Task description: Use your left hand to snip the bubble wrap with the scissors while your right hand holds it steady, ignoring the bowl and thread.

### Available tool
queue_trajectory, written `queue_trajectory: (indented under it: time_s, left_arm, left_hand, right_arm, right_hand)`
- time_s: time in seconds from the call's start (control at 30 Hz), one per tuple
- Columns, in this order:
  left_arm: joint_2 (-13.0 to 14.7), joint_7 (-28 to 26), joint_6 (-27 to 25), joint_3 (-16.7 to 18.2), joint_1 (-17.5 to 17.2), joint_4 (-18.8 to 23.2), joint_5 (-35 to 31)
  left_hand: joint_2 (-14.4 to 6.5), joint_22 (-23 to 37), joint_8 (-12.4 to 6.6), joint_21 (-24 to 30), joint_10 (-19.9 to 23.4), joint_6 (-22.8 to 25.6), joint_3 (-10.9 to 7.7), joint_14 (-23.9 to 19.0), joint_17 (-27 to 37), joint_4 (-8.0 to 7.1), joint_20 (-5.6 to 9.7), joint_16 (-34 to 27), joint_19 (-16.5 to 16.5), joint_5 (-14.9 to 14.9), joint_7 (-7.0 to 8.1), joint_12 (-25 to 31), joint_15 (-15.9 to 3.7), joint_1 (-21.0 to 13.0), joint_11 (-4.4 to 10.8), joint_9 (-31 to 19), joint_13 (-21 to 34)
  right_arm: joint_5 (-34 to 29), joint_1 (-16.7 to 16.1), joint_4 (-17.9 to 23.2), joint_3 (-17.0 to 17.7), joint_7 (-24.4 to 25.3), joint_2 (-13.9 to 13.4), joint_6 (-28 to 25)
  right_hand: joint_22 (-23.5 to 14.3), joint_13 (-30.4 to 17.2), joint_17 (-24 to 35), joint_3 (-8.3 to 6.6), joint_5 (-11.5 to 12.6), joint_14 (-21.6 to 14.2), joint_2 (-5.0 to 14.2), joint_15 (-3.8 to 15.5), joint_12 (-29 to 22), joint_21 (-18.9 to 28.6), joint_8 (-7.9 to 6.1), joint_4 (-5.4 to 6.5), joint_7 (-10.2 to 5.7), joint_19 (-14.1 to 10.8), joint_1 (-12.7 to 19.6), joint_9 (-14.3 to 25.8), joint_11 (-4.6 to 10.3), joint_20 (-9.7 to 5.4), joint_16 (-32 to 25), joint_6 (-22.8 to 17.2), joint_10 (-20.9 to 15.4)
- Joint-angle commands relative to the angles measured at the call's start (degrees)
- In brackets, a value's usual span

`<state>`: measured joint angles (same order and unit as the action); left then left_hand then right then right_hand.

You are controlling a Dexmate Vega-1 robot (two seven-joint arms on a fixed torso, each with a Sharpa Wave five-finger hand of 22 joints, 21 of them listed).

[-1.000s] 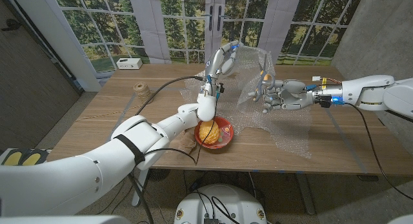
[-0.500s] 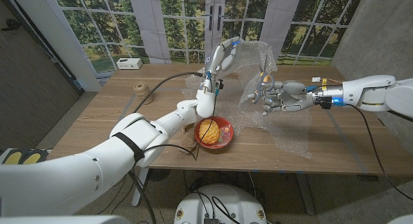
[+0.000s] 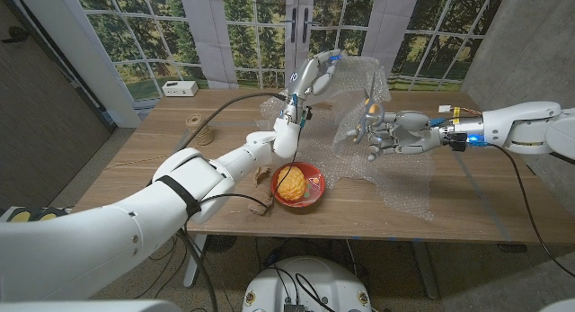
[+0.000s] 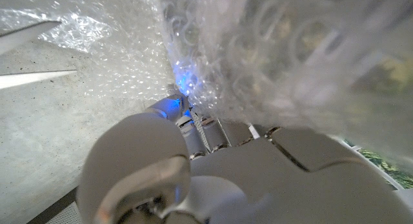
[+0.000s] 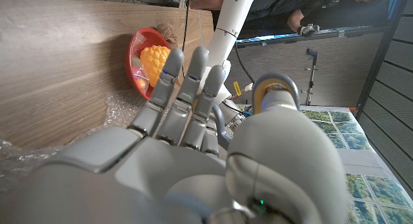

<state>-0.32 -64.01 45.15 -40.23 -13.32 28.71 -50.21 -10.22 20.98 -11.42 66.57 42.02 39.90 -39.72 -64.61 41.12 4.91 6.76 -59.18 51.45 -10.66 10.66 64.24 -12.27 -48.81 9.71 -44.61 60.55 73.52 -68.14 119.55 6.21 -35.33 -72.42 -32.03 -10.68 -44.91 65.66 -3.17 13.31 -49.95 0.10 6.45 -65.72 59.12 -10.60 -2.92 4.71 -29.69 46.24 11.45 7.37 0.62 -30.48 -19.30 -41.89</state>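
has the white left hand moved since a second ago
Yes. The white left hand has risen and shifted slightly toward the robot's right, farther from the red bowl and higher against the window behind.

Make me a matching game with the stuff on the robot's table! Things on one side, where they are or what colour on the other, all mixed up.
Things:
1. bowl
2. bubble wrap
3. twine spool
4. white box

Descriptions:
A. brown, on the table's left part
B. red, at the near table edge, with something orange inside
C. on the table's back left corner, by the window
D. clear, lifted up by the left hand

Pairs: 1-B, 2-D, 3-A, 4-C
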Motion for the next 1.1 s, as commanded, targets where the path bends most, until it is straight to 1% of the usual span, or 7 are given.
queue_trajectory:
  time_s: [0.03, 0.17, 0.27, 0.6, 0.83, 0.93, 1.1]
  left_arm:
    - [0.0, 0.0, -0.3, 2.2, 1.2, 0.4, -6.6]
    - [0.0, 0.0, -0.1, 2.0, 1.7, -0.2, -7.8]
    - [-0.2, 0.0, -0.2, 1.0, 2.3, -1.1, -7.7]
    - [-0.3, 0.0, -1.0, -5.8, 4.6, -3.7, -4.1]
    - [0.3, 0.0, -0.7, -9.1, 5.4, -4.3, -2.4]
    - [0.5, 0.0, -0.1, -9.7, 5.4, -4.2, -2.1]
    - [1.1, 0.0, 1.1, -8.1, 4.7, -2.9, -4.3]
  left_hand:
    - [0.2, -0.2, 0.14, 0.3, 0.2, 0.6, -0.12, -0.6, 0.1, 0.22, 5.21, -0.1, -0.2, 0.1, 0.05, -0.1, -0.55, -0.5, 0.20, 0.2, 0.4]
    - [0.2, -0.6, 0.21, 0.4, 0.2, 1.2, 0.07, -0.7, 0.2, 0.21, 5.21, -0.2, -0.2, 0.1, 0.39, -0.1, -0.55, -0.4, 0.20, 0.7, 0.6]
    - [0.2, -1.0, 0.41, 0.5, 0.2, 1.3, 0.25, -0.6, 0.1, 0.23, 5.21, -0.2, -0.3, 0.1, 0.23, -0.3, -0.55, -0.4, 0.24, 1.1, 0.6]
    - [0.3, -1.6, 0.73, 1.0, 0.5, 1.5, 0.67, -0.6, 0.2, 0.45, 5.19, -0.4, -0.5, 0.1, 0.38, -0.8, -0.55, -0.2, 0.23, 2.2, 0.2]
    - [0.3, -1.7, 0.82, 1.1, 0.2, 1.5, 0.60, -0.4, 0.0, 0.38, 5.09, -0.3, -0.7, 0.0, 0.57, -0.7, -0.55, 0.0, 0.03, 2.8, 0.8]
    - [0.4, -1.7, 0.83, 1.2, 0.3, 1.5, 0.53, -0.3, -0.1, 0.36, 5.04, -0.2, -0.9, -0.1, 0.72, -1.0, -0.55, 0.1, 0.03, 3.1, 0.6]
    - [0.5, -1.5, 0.75, 1.3, 0.3, 1.8, 0.35, -0.4, -0.1, 0.34, 4.98, -0.4, -1.0, -0.2, 1.00, -1.1, -0.55, 0.3, -0.12, 3.5, 0.5]
  right_arm:
    - [-0.7, 0.4, 1.0, 2.9, 0.5, 0.0, -3.0]
    - [-0.4, 0.7, 1.5, 4.2, 0.6, -0.6, -4.9]
    - [-0.3, 0.4, 1.9, 5.8, 0.9, -0.7, -6.5]
    - [-1.0, -1.0, 2.8, 9.6, 1.2, 1.0, -9.9]
    - [-0.2, -0.3, 2.4, 9.4, 1.2, 2.1, -11.4]
    - [1.1, 0.7, 2.0, 8.6, 1.3, 2.3, -12.3]
    - [2.6, 1.5, 1.6, 7.9, 1.8, 2.2, -13.7]
  right_hand:
    - [-0.1, 0.2, 0.2, 0.32, 0.3, -0.7, 0.57, 6.29, -0.1, -0.3, -0.12, -0.13, 0.41, -0.6, -0.1, 0.1, 0.16, 0.08, 0.3, 0.4, -0.5]
    - [-0.1, 0.0, 0.2, 0.37, 0.3, -0.7, 0.60, 6.27, -0.2, -0.3, -0.10, -0.14, 0.52, -0.6, -0.1, 0.1, 0.10, 0.03, 0.4, 0.5, -0.5]
    - [-0.1, 0.2, 0.3, 0.41, 0.3, -0.8, 0.64, 6.32, -0.2, -0.4, -0.10, -0.18, 0.54, -0.7, -0.1, 0.1, 0.03, 0.10, 0.4, 0.5, -0.6]
    - [-0.1, 0.1, 0.2, 0.50, 0.3, -0.7, 0.77, 6.29, -0.2, -0.5, -0.04, -0.24, 0.65, -0.7, -0.1, 0.1, 0.05, 0.04, 0.6, 0.8, -0.4]
    - [-0.1, 0.6, 0.2, 0.60, 0.3, -0.8, 0.84, 6.30, 0.0, -0.6, -0.05, -0.23, 0.73, -0.8, -0.2, 0.1, -0.07, 0.04, 0.7, 0.9, -0.7]
    - [-0.1, 0.5, 0.3, 0.70, 0.3, -0.8, 0.77, 6.27, -0.1, -0.7, -0.06, -0.25, 0.82, -0.9, -0.2, 0.1, 0.12, 0.07, 0.7, 1.0, -0.9]
    - [-0.1, 0.8, 0.2, 0.84, 0.3, -0.8, 0.75, 6.21, 0.0, -0.7, -0.06, -0.15, 1.07, -0.9, -0.5, 0.1, 0.15, 0.15, 0.8, 1.0, -0.9]
